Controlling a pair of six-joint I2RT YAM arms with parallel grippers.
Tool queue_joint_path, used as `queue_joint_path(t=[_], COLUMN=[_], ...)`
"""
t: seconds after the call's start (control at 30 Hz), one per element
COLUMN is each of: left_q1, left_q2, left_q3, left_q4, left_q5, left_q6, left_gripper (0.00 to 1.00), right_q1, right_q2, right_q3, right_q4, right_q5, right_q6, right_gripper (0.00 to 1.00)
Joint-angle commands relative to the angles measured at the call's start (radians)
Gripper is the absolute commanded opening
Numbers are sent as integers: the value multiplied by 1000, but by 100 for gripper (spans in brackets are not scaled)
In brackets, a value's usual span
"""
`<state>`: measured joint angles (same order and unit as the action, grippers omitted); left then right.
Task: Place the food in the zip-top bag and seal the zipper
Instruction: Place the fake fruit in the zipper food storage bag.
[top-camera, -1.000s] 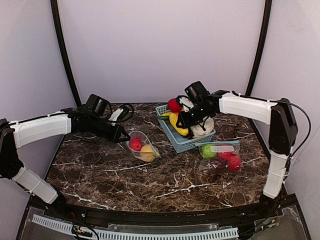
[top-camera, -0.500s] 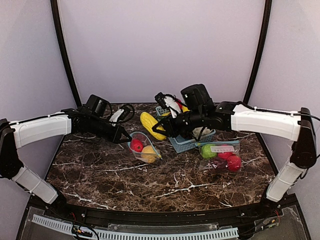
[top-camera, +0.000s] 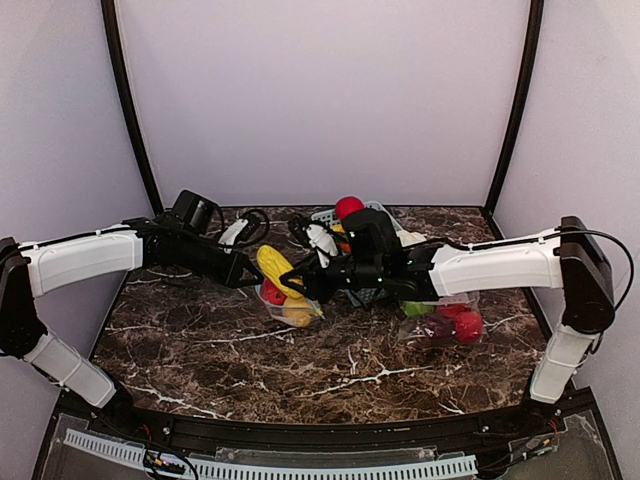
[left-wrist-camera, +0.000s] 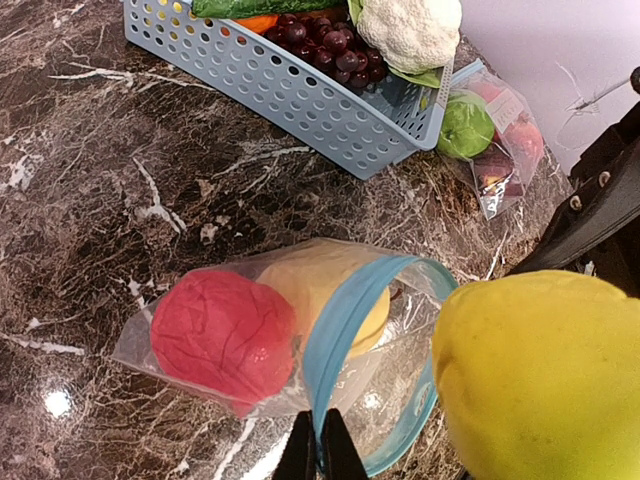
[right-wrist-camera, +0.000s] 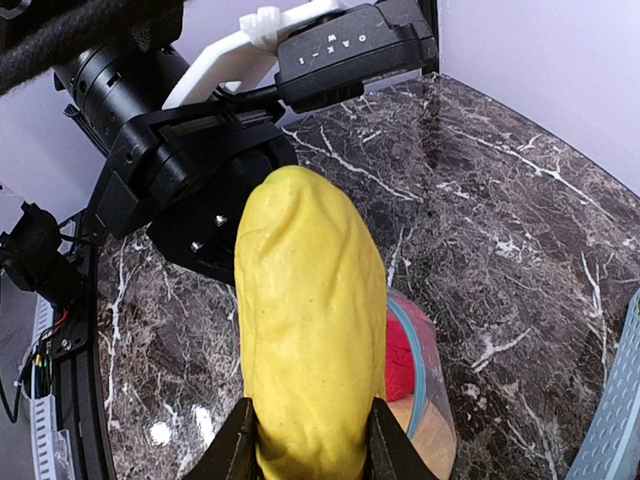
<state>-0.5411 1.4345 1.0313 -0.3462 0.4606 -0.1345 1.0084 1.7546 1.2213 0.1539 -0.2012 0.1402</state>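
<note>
Zip-top bag (left-wrist-camera: 345, 320) lies on the table (left-wrist-camera: 100, 200), mouth held open by your left hand (left-wrist-camera: 320, 452), which is clamped on its blue rim. A red fruit (left-wrist-camera: 220, 335) and a yellow-orange fruit (left-wrist-camera: 310, 285) sit inside. Your right hand (right-wrist-camera: 310, 440) grips a long yellow toy vegetable (right-wrist-camera: 305, 300) just above the mouth. Lower it end-first, centred, and don't drag the rim.

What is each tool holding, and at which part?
Right tool: the yellow toy fruit, pinched near one end. Left tool: the zip-top bag, by its blue zipper rim.
</note>
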Motion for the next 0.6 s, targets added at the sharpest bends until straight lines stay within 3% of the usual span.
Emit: queue_joint_path(t=[0.0, 0.3, 0.57], left_q1=[4, 4, 9], left_q2=[-27, -29, -42], left_q3=[-13, -14, -17], left_q4=[5, 15, 21], left_q5=[19, 40, 52], left_q6=[3, -1, -1], left_gripper=[1, 1, 1], right_q1=[17, 28, 28], right_q2=[21, 72, 111], right_q3=[-66, -107, -118], right_q4=[205, 359, 330], right_q5=[42, 75, 134], right_q6=[13, 16, -39], right_gripper=[12, 12, 10])
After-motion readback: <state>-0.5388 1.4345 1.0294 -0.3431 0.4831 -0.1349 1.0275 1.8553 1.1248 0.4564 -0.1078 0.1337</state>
